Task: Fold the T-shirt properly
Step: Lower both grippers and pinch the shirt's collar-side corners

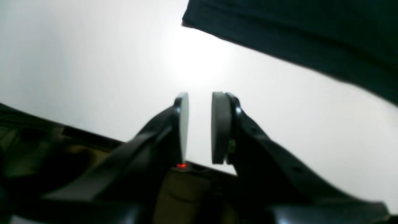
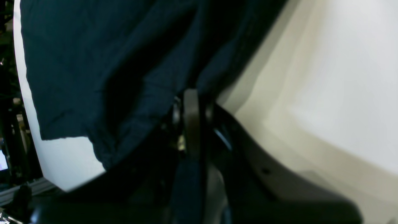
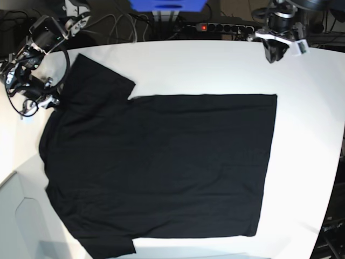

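While right gripper pinches T-shirt shoulder edge, shirt flat on table, lift slow, keep fabric taut; left gripper fingers slightly apart, empty, near hem corner.

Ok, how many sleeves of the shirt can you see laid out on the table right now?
2. One sleeve of the T-shirt lies at the far left corner beside the right tool; the other sleeve is at the near left edge, partly cut off by the frame.
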Robot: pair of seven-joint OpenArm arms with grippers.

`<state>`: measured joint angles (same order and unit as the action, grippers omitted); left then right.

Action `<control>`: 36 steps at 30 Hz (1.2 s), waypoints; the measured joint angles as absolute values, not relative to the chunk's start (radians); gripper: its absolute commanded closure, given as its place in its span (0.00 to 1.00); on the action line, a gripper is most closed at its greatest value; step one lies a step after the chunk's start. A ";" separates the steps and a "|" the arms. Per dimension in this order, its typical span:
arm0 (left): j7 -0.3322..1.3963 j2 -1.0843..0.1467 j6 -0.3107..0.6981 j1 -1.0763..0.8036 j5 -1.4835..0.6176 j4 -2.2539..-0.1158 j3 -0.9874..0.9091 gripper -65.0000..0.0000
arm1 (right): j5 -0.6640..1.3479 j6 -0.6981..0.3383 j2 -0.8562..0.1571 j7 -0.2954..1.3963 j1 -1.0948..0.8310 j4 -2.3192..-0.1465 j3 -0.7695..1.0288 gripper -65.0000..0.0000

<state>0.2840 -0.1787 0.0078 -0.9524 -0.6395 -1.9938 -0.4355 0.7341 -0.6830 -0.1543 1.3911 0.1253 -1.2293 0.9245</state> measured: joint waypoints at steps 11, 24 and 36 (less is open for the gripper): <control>0.781 -0.258 0.179 -0.752 -1.120 -1.938 -0.807 0.46 | 0.735 -0.683 -0.154 1.390 0.121 -1.229 0.927 1.00; 1.246 -0.199 0.321 -0.361 -1.132 -1.526 -1.071 0.46 | 0.738 -0.683 -0.155 1.391 0.118 -1.229 0.929 1.00; 1.257 -0.219 0.326 -0.262 -1.123 -1.308 -1.071 0.45 | 0.738 -0.683 -0.157 1.391 0.118 -1.229 0.929 1.00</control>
